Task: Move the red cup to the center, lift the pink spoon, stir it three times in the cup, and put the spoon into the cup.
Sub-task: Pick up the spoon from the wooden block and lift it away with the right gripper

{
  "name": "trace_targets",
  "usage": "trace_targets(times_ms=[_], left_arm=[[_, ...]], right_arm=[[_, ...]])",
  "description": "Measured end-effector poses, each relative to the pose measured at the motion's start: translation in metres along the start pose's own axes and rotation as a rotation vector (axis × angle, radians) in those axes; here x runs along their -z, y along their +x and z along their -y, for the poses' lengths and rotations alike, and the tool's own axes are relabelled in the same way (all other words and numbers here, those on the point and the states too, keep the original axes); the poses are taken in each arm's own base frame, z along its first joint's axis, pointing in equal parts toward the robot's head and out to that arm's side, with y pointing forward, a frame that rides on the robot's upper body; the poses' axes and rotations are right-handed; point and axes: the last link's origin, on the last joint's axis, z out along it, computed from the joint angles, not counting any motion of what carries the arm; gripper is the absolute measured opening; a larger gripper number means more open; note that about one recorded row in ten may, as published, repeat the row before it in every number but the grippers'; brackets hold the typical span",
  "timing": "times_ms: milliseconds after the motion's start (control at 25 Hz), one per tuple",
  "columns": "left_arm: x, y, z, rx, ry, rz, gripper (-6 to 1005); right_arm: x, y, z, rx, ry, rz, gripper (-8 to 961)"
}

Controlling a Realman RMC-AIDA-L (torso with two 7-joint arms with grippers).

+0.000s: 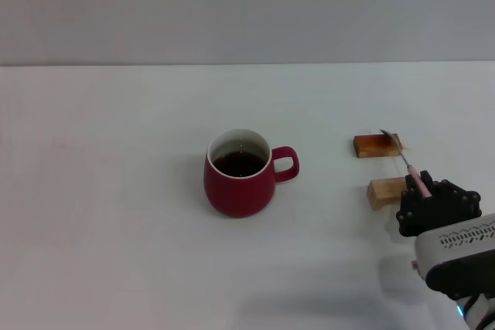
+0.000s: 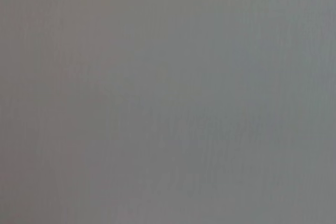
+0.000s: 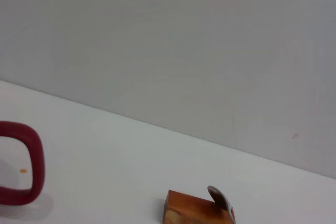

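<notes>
The red cup (image 1: 240, 183) stands upright near the middle of the white table (image 1: 116, 214), dark liquid inside, its loop handle (image 3: 31, 166) pointing toward my right side. The pink spoon (image 1: 406, 161) reaches over two wooden blocks to the cup's right, its grey bowl (image 3: 220, 199) over the far block. My right gripper (image 1: 430, 197) is at the near end of the spoon's pink handle, which shows between its fingers. It holds the handle. My left gripper is out of view; its wrist view shows only plain grey.
The far wooden block (image 1: 373, 145) is reddish-brown and the near one (image 1: 384, 191) is pale, right beside my right gripper. A grey wall (image 1: 247, 5) rises behind the table's back edge.
</notes>
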Motion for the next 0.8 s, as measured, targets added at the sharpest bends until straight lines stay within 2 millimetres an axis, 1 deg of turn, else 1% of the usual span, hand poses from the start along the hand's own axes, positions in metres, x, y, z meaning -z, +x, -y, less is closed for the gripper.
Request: trace_targets(times_ms=[400,800], left_arm=[[0.000,0.000,0.000,0.001,0.001,-0.001,575],[-0.001,0.000,0.000,0.001,0.000,0.000,575]], right_arm=[[-0.002,-0.004,0.001,-0.008,0.009,0.008,137],[-0.005,-0.018,0.004,0.037,0.028,0.034,136]])
